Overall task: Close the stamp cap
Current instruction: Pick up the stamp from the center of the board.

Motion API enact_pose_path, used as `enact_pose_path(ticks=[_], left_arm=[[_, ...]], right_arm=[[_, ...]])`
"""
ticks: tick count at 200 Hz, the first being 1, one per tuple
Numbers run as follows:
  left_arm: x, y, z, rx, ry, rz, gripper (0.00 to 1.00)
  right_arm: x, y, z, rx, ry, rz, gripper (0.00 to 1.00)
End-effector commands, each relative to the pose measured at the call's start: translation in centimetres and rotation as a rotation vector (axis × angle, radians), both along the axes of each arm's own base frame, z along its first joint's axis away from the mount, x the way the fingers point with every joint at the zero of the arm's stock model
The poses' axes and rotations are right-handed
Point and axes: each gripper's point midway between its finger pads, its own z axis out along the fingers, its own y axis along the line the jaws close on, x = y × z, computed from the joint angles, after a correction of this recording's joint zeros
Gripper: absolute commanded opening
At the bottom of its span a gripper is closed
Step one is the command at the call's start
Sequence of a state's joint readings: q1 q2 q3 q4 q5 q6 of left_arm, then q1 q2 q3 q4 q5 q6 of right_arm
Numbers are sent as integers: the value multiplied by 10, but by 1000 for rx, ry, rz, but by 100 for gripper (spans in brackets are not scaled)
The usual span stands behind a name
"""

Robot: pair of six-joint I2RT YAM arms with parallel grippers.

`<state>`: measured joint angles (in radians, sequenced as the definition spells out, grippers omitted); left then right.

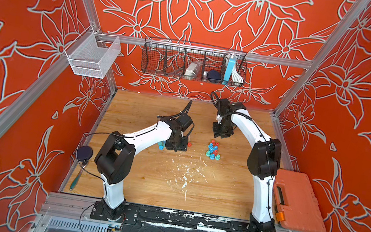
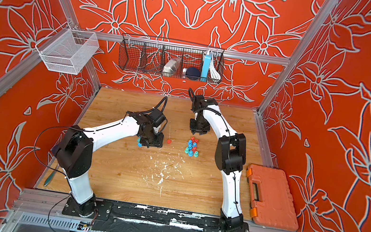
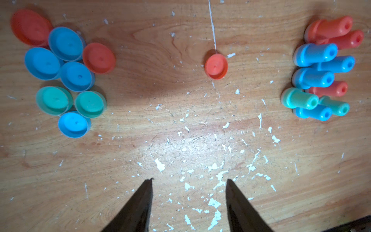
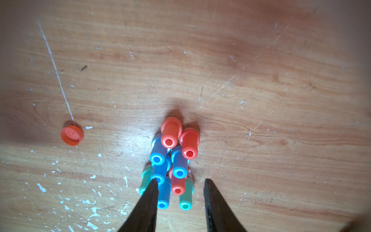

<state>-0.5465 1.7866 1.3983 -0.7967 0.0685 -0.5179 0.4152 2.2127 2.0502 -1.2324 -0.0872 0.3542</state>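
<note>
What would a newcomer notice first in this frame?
The loud red floral walls around the cell hit first. Next comes a tight cluster of red, blue and green stamps in the middle of the wooden table, with a lone red cap lying between it and a pile of loose caps. An orange case lies at the table's right edge.

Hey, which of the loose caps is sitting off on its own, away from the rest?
The red cap lying alone between the cap pile and the stamps. The other eight caps crowd together; this one touches nothing.
</note>
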Motion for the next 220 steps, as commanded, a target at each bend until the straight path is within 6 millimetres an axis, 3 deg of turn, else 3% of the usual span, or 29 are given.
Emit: enact_pose_path(ticks=[1,109,220], left_arm=[[2,5,9,-5,-25,19,58],[6,22,6,-1,-13,52,58],[4,25,-4,3,11,64,58]], right_arm=[[-3,1,-6,-18,36,-14,39],[8,18,-22,-24,50,-5,36],[0,14,-38,-54,83,-18,35]])
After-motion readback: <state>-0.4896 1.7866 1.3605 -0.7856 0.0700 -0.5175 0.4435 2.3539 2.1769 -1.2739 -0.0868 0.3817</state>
